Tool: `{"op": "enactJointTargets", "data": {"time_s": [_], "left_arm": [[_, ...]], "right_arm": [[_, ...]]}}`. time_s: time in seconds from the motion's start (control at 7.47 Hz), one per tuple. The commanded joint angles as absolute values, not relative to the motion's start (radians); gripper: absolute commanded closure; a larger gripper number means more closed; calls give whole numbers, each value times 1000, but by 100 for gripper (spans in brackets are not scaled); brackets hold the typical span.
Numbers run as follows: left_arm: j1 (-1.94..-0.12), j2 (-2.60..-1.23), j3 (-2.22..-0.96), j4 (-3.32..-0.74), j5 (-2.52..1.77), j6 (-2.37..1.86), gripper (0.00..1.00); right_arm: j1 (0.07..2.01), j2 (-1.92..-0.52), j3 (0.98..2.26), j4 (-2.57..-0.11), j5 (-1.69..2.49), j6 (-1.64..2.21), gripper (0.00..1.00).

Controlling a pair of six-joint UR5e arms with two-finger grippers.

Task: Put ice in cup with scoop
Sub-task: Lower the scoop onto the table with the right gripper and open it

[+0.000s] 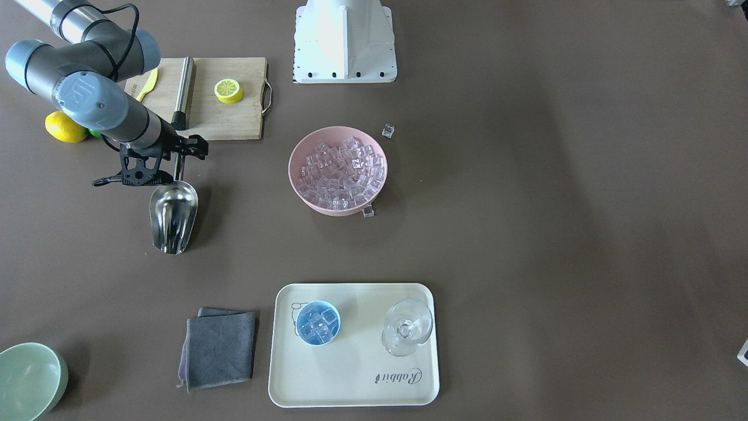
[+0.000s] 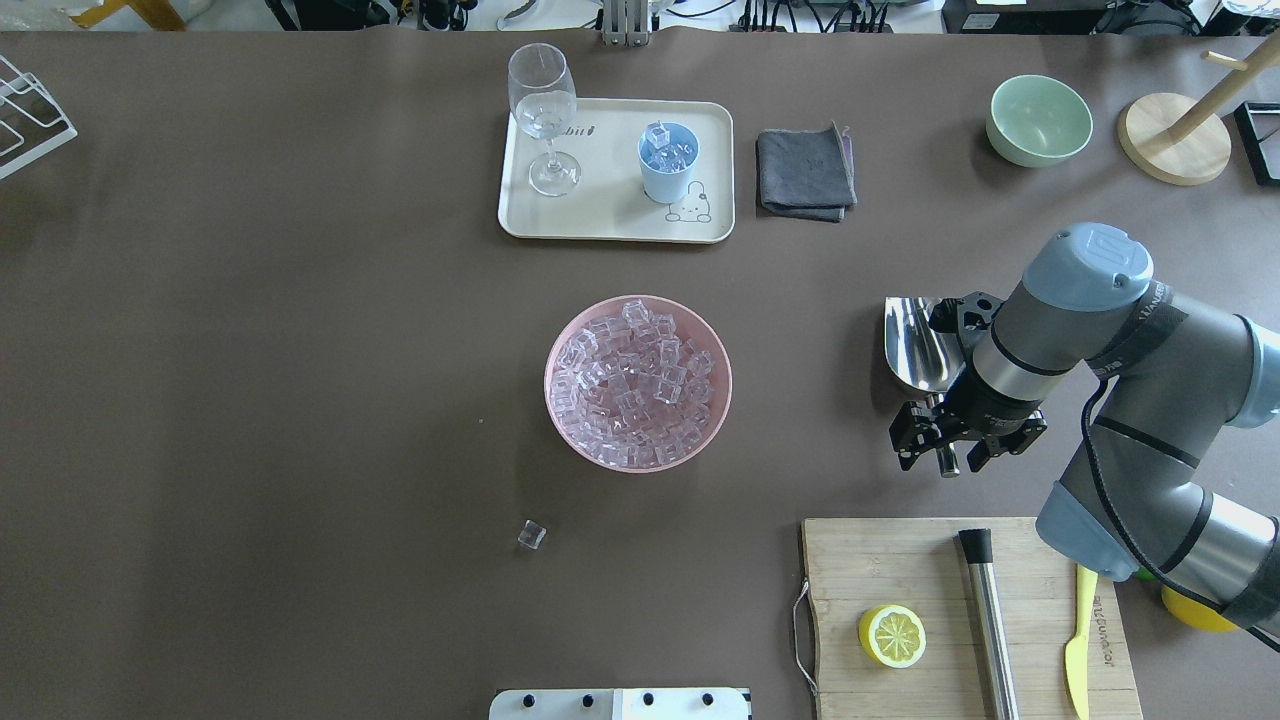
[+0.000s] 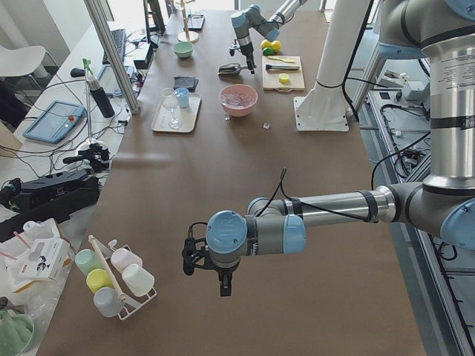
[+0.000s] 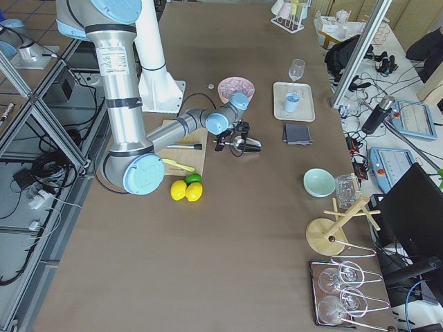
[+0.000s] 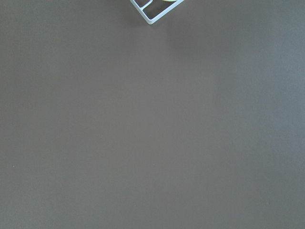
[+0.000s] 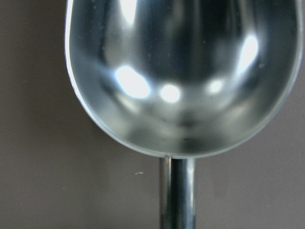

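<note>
The steel scoop lies empty on the brown table, its trough filling the right wrist view; it also shows in the overhead view. My right gripper stands over the scoop's rod handle with its jaws apart on either side of it, as the overhead view shows. The ice fills a pink bowl at mid-table. The light-blue cup stands on a cream tray and holds several cubes. My left gripper hangs over bare table far from these; I cannot tell if it is open or shut.
A clear stemmed glass shares the tray. A grey cloth and a pale green bowl lie beyond it. A cutting board holds a lemon half, a steel cylinder and a yellow knife. Loose cubes lie by the bowl.
</note>
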State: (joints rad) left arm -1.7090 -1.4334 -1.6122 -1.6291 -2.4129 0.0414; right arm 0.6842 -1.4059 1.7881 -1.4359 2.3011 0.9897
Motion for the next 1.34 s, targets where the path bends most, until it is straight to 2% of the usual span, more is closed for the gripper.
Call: {"op": "enactJointTargets", "data": {"time_s": [0.0, 0.67, 1.2], "left_arm": [[-1709, -1434, -1612, -1629, -2413, 41, 2], [-1704, -1434, -1611, -1629, -2413, 41, 2], [-1704, -1434, -1609, -1629, -2413, 41, 2]], "right_arm": [[684, -1405, 1789, -1436, 2302, 989, 2], [704, -1416, 1879, -1448, 2197, 983, 1], [837, -1419, 1917, -1474, 2146, 939, 1]]}}
